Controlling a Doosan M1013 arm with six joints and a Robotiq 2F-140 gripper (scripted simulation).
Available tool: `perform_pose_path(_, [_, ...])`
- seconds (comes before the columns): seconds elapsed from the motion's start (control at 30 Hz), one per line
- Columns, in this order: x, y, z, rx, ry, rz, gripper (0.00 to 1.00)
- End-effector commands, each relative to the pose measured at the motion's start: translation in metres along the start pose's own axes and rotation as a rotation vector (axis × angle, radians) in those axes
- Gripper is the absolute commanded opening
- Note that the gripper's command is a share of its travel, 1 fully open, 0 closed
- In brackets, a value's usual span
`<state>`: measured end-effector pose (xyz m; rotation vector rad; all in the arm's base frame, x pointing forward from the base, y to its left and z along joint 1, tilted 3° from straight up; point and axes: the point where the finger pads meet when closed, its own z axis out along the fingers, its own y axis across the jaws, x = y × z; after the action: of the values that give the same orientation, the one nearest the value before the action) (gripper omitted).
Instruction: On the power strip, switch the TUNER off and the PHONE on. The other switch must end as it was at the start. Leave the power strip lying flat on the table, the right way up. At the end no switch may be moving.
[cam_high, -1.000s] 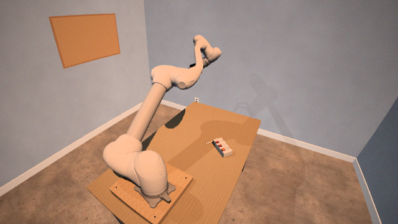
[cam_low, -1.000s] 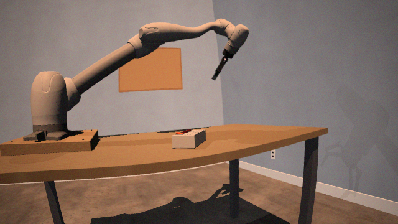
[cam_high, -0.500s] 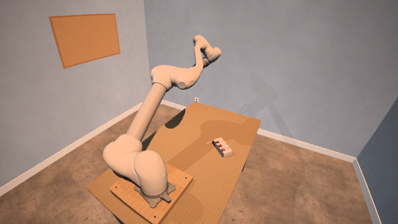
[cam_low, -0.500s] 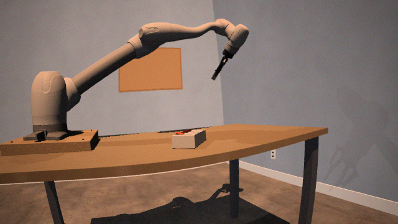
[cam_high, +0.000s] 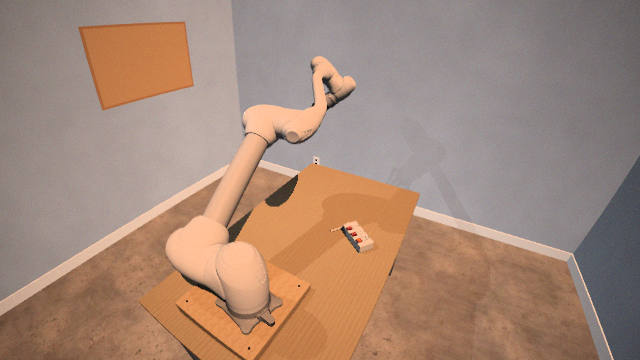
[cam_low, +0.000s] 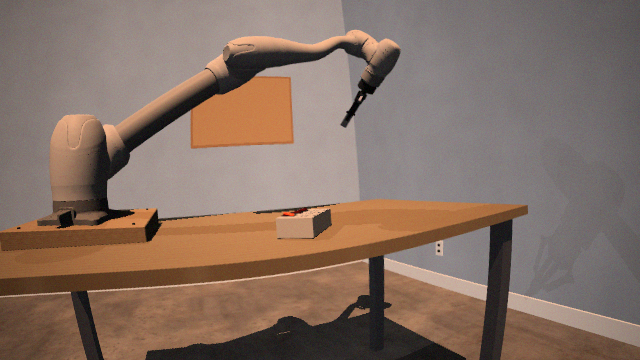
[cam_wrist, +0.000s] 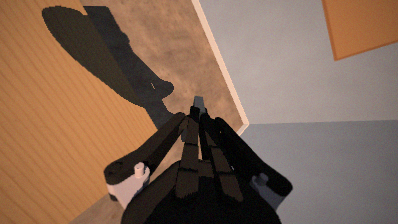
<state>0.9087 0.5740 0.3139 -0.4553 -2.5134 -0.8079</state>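
A white power strip (cam_high: 358, 236) (cam_low: 303, 222) lies flat on the wooden table (cam_high: 320, 280) (cam_low: 410, 220), right way up, with three red rocker switches (cam_high: 353, 233) in a row on its top. The labels are too small to read. My gripper (cam_low: 346, 121) (cam_wrist: 197, 102) is shut with nothing between its fingers. It hangs high in the air, far above the table and well away from the strip. The gripper is hidden behind the arm in the top view. The strip is not in the wrist view.
The arm's base stands on a wooden plate (cam_high: 280, 300) (cam_low: 100, 227) at one end of the table. An orange panel (cam_high: 136, 62) (cam_low: 241, 111) (cam_wrist: 365, 25) hangs on the wall. A wall socket (cam_high: 315, 160) (cam_low: 439, 247) sits low behind the table.
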Motion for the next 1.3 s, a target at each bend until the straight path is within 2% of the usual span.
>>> perform_pose_path(0.0, [0.000,-0.001,-0.001,0.000,-0.002,0.008,0.00])
perform_pose_path(0.17, [-0.004,-0.008,-0.006,0.000,-0.013,0.060,0.00])
perform_pose_path(0.27, [-0.013,-0.024,-0.018,0.000,-0.039,0.181,0.00])
perform_pose_path(0.4, [-0.030,-0.068,-0.046,-0.006,-0.100,0.464,0.00])
perform_pose_path(0.43, [-0.030,-0.068,-0.046,-0.006,-0.101,0.467,0.00])
perform_pose_path(0.47, [-0.034,-0.083,-0.054,-0.010,-0.121,0.560,0.00])
perform_pose_path(0.5, [-0.034,-0.083,-0.054,-0.010,-0.121,0.560,0.00])
perform_pose_path(0.53, [-0.038,-0.101,-0.063,-0.015,-0.143,0.660,0.00])
perform_pose_path(0.57, [-0.038,-0.101,-0.063,-0.015,-0.143,0.660,0.00])
perform_pose_path(0.6, [-0.042,-0.121,-0.072,-0.022,-0.165,0.761,0.00])
perform_pose_path(0.63, [-0.042,-0.121,-0.072,-0.022,-0.167,0.767,0.00])
perform_pose_path(0.67, [-0.045,-0.143,-0.081,-0.029,-0.187,0.861,0.00])
perform_pose_path(0.73, [-0.045,-0.143,-0.081,-0.029,-0.187,0.861,0.00])
perform_pose_path(0.77, [-0.047,-0.167,-0.090,-0.041,-0.217,0.993,0.00])
perform_pose_path(0.8, [-0.047,-0.167,-0.090,-0.042,-0.219,0.998,0.00])
perform_pose_path(0.83, [-0.048,-0.193,-0.099,-0.051,-0.238,1.091,0.00])
perform_pose_path(0.9, [-0.048,-0.193,-0.099,-0.056,-0.246,1.121,0.00])
perform_pose_path(0.93, [-0.048,-0.220,-0.108,-0.070,-0.272,1.236,0.00])
perform_pose_path(0.97, [-0.048,-0.220,-0.108,-0.072,-0.275,1.247,0.00])
perform_pose_path(1.0, [-0.046,-0.249,-0.116,-0.083,-0.294,1.336,0.00])
perform_pose_path(1.07, [-0.046,-0.249,-0.116,-0.090,-0.305,1.374,0.00])
perform_pose_path(1.1, [-0.043,-0.280,-0.123,-0.107,-0.329,1.484,0.00])
perform_pose_path(1.17, [-0.043,-0.280,-0.123,-0.112,-0.335,1.504,0.00])
perform_pose_path(1.2, [-0.039,-0.311,-0.129,-0.134,-0.363,1.624,0.00])
perform_pose_path(1.27, [-0.039,-0.311,-0.129,-0.136,-0.366,1.633,0.00])
